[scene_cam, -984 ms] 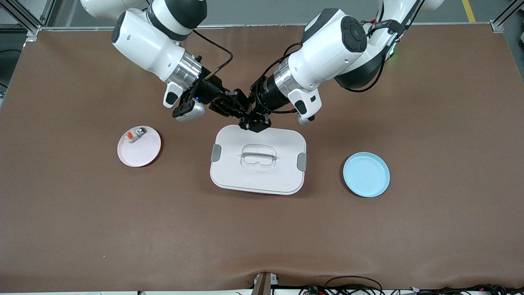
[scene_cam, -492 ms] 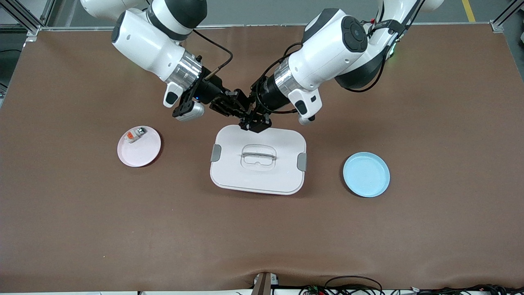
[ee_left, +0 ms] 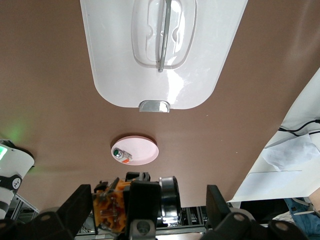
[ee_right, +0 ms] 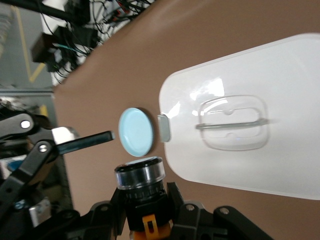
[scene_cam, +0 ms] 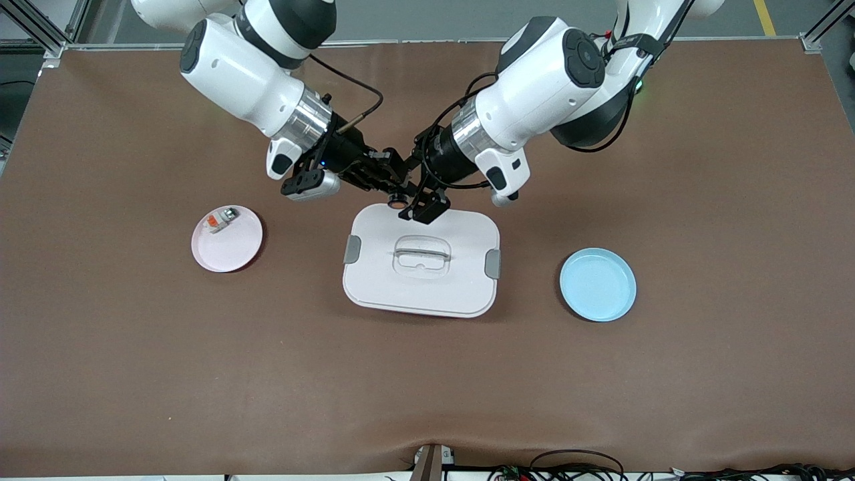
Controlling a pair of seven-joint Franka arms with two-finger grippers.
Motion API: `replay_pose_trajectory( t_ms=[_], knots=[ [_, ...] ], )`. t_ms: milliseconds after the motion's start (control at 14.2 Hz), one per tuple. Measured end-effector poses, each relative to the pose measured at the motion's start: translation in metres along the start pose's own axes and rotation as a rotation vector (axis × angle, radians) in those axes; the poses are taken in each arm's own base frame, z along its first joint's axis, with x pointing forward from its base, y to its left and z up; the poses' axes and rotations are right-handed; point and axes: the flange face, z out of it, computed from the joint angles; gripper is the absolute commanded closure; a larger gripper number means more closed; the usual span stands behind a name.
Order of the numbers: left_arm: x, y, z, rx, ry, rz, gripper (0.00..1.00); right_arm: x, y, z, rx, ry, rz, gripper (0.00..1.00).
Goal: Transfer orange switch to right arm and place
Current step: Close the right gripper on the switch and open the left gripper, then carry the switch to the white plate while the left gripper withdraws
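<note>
Handover judged at the release stage. Orange switch point(ee_right: 141, 187) pinched in the jaws of the right gripper point(scene_cam: 394, 188), aloft over the edge of the white lidded box point(scene_cam: 421, 260) nearest the robot bases. Left gripper point(scene_cam: 422, 200) alongside, jaws spread wide and clear of the switch on both sides, as seen in the left wrist view.

Recommended for the step in hand: draw the left gripper straight off along its own axis, jaws kept spread, so neither finger clips the switch. Right grip to be kept firm and level; part is small and stubby, so a slip or twist is judged likely if knocked. Carry only once the left fingers are well apart from it.

Pose: both arms reaching in from their bases, wrists angled down and toward each other, meeting above the box's edge. Pink plate point(scene_cam: 227, 238) with a whitish block point(scene_cam: 220, 219) toward the right arm's end of the worktop point(scene_cam: 427, 387); blue plate point(scene_cam: 598, 284), bare, toward the left arm's end.
</note>
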Motion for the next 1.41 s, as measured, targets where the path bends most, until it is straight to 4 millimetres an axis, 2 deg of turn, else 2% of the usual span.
replay_pose_trajectory(
  t_ms=[141,351,632,843,1054,1195,1405],
  knots=[
    [0.007,0.005,-0.002,-0.005,0.005,-0.010,0.00,0.014,0.011,-0.005,-0.154,-0.028,-0.235,1.00],
    [0.026,0.011,-0.001,-0.005,0.027,-0.030,0.00,0.035,0.046,-0.007,-0.260,-0.136,-0.619,1.00],
    [0.058,0.012,-0.003,0.002,0.070,-0.001,0.00,0.080,0.118,-0.031,-0.333,-0.278,-0.990,1.00],
    [0.081,0.005,-0.009,0.011,0.105,0.067,0.00,0.104,0.173,-0.049,-0.363,-0.362,-1.170,1.00],
    [0.108,0.000,-0.018,0.020,0.140,0.184,0.00,0.113,0.215,-0.062,-0.355,-0.421,-1.270,1.00],
    [0.129,-0.002,-0.027,0.029,0.163,0.307,0.00,0.111,0.238,-0.068,-0.390,-0.476,-1.325,1.00],
    [0.163,-0.006,-0.043,0.051,0.198,0.539,0.00,0.103,0.263,-0.063,-0.443,-0.531,-1.395,1.00]
  ],
)
